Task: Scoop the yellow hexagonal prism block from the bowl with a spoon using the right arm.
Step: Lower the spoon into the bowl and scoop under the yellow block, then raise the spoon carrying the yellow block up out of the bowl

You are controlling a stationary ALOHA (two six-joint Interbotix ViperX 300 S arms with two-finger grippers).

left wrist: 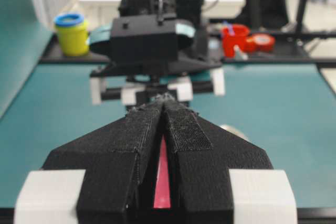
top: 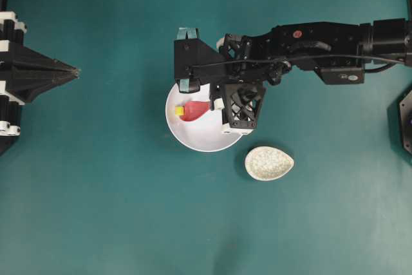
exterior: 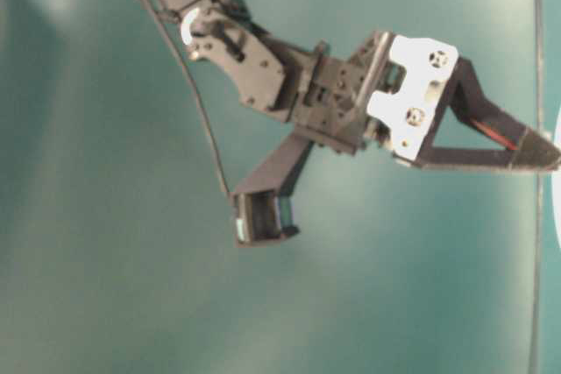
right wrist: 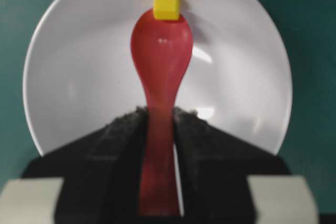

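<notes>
The white bowl (top: 201,138) sits mid-table. My right gripper (top: 215,103) reaches over it from the right and is shut on the handle of the pink-red spoon (top: 195,111). In the right wrist view the spoon (right wrist: 161,51) runs straight out from the gripper (right wrist: 157,111), its scoop low over the bowl (right wrist: 79,77). The yellow hexagonal prism block (right wrist: 167,6) lies at the scoop's front tip, touching it; overhead, the block (top: 179,111) is just left of the scoop. My left gripper (top: 74,71) stays far left, shut and empty, its tips (left wrist: 164,101) meeting.
A small speckled oval rest (top: 269,163) lies on the teal table just right of the bowl and nearer the front. Beyond the far table edge stand a yellow jar with a blue lid (left wrist: 71,34) and red containers (left wrist: 235,38).
</notes>
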